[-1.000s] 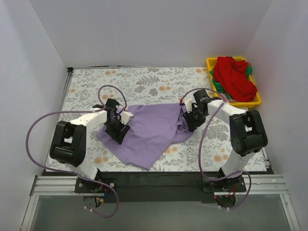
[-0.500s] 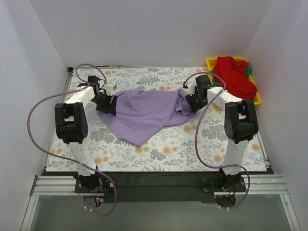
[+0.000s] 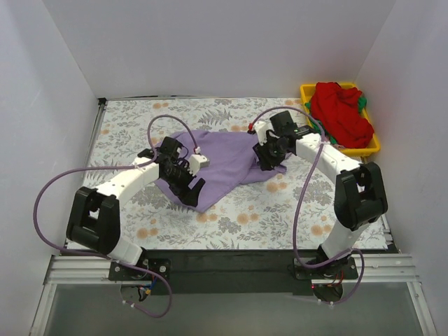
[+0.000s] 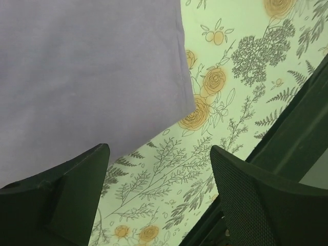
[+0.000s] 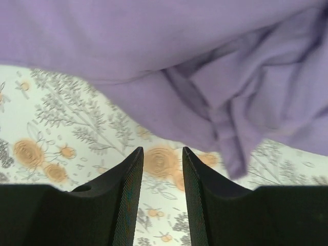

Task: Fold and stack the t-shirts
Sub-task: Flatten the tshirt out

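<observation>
- The lavender t-shirt lies spread but rumpled mid-table on the floral cloth. Its long axis runs roughly left-right between the 2 arms.
- The left tool hangs over the shirt's near-left part with its jaws wide apart, gripping nothing. In its wrist view the hem corner sits just past the fingertips, up and slightly to the right, so a short reach that way should catch it.
- The right tool is at the bunched right edge, where the folds pile up. Its jaws are only slightly parted and there's no cloth between them, just flowers showing through the gap.
- Both arms are about equally near, 1 per side.
- The red t-shirt and a bit of a green t-shirt wait in the yellow tray at far right.
- No brands, labels or readable writing anywhere.
</observation>
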Controlling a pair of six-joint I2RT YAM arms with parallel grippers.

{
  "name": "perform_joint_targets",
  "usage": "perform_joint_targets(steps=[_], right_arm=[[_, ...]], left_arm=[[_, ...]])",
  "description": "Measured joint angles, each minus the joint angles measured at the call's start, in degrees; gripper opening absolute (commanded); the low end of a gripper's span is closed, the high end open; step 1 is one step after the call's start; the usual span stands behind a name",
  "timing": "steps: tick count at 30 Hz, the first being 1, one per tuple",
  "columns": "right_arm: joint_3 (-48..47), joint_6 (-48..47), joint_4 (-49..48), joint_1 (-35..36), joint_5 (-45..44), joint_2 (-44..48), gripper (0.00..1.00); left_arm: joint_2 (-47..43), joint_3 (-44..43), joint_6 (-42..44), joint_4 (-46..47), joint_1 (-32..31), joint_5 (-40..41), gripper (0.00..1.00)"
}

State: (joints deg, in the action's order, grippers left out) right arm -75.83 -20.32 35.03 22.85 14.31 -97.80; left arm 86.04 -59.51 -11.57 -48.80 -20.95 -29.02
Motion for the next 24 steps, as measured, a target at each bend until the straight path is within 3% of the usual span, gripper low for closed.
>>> perform_joint_targets(steps=[10, 16, 18, 19, 23, 24], right_arm=[[3.2, 0.3, 0.1, 6.0, 0.5, -5.1, 0.54], [3.4, 0.3, -2.4, 6.5, -0.6, -7.5, 0.56], [3.4, 0.2, -3.1, 7.0, -1.0, -8.0, 0.56], [3.4, 0.0, -3.5, 7.4, -1.3, -8.2, 0.56], [3.4, -0.7, -5.0, 9.2, -2.7, -8.9, 0.51], [3.4, -0.9, -5.4, 9.5, -3.2, -9.2, 0.5]], left_arm=[[-1.5, 14.4, -2.2, 15.1, -6.5, 7.8, 0.79], [-2.8, 17.1, -1.9, 22.2, -7.5, 9.6, 0.74], [-2.8, 17.8, -1.3, 24.0, -7.9, 10.4, 0.66], [-2.8, 18.1, -0.9, 24.7, -8.1, 10.8, 0.53], [-2.7, 18.9, 0.5, 27.3, -8.2, 12.9, 0.22], [-2.7, 18.9, 0.5, 27.4, -8.2, 13.0, 0.08]])
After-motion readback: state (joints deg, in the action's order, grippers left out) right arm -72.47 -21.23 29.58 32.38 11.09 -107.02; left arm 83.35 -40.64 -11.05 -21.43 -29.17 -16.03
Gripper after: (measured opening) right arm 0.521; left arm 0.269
